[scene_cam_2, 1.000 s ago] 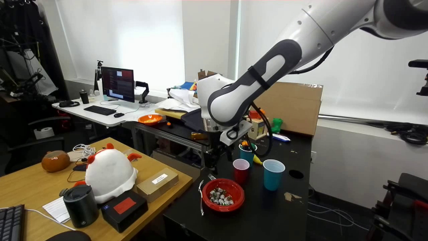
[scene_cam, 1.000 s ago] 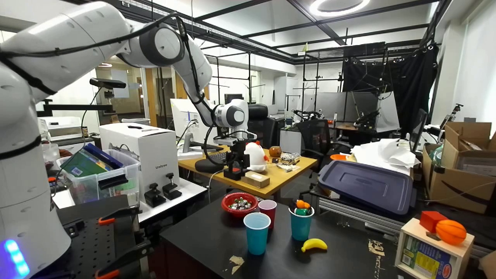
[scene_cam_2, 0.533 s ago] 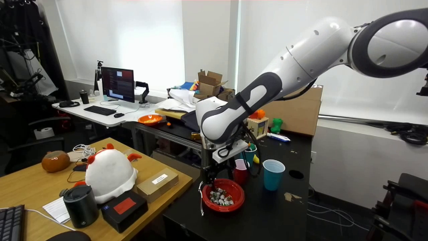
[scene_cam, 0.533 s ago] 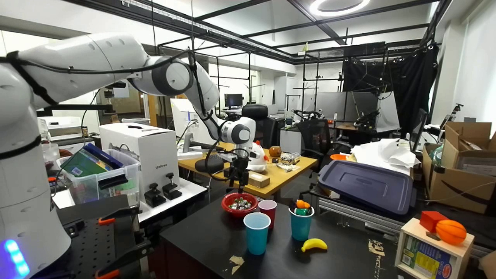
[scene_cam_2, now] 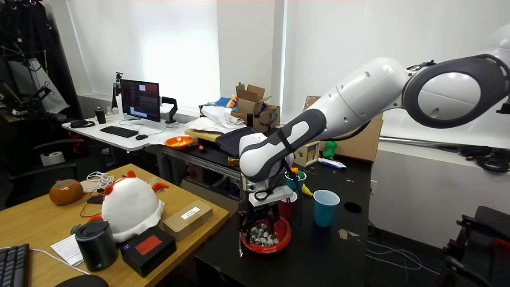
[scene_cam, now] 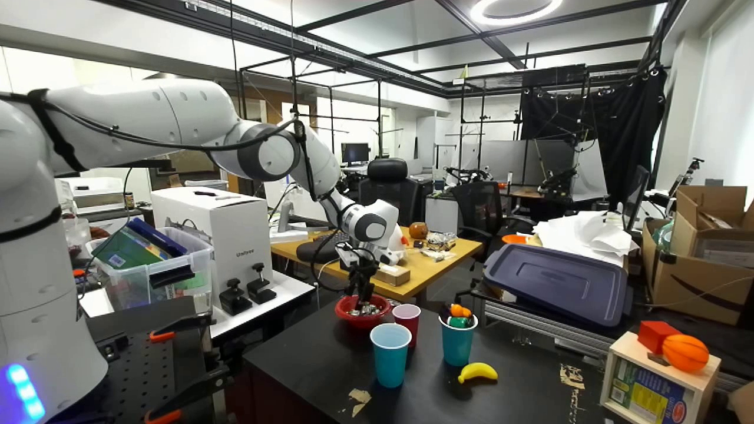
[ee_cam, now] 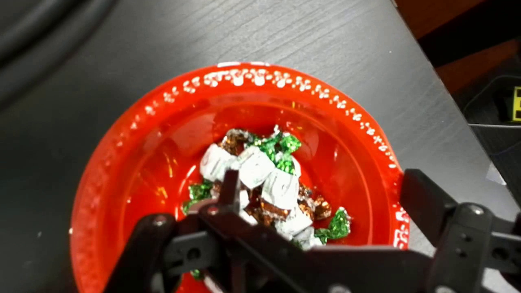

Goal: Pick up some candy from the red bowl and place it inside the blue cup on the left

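Note:
The red bowl (scene_cam: 351,321) sits on the black table and shows in both exterior views (scene_cam_2: 284,236) and in the wrist view (ee_cam: 350,134). The candy (scene_cam_2: 263,236) is a pile of small pieces in its middle. In the wrist view the candy (ee_cam: 281,189) has white, green and brown shiny wrappers. My gripper (scene_cam_2: 261,226) is low over the bowl with its fingers apart. In the wrist view the gripper (ee_cam: 325,193) has one finger over the candy and the other over the rim, nothing between. The light blue cup (scene_cam: 391,360) stands upright beside the bowl, also seen here (scene_cam_2: 325,211).
A red cup (scene_cam: 410,331) with a pale inside stands close to the bowl. A darker blue cup (scene_cam: 457,346) holding orange and green items stands beyond it. A yellow banana (scene_cam: 478,371) lies near that cup. A wooden table (scene_cam_2: 167,207) with objects adjoins.
The arm has come down, and my gripper has moved from above and behind the bowl to low over the candy. The bowl and the cups look to be in the same places.

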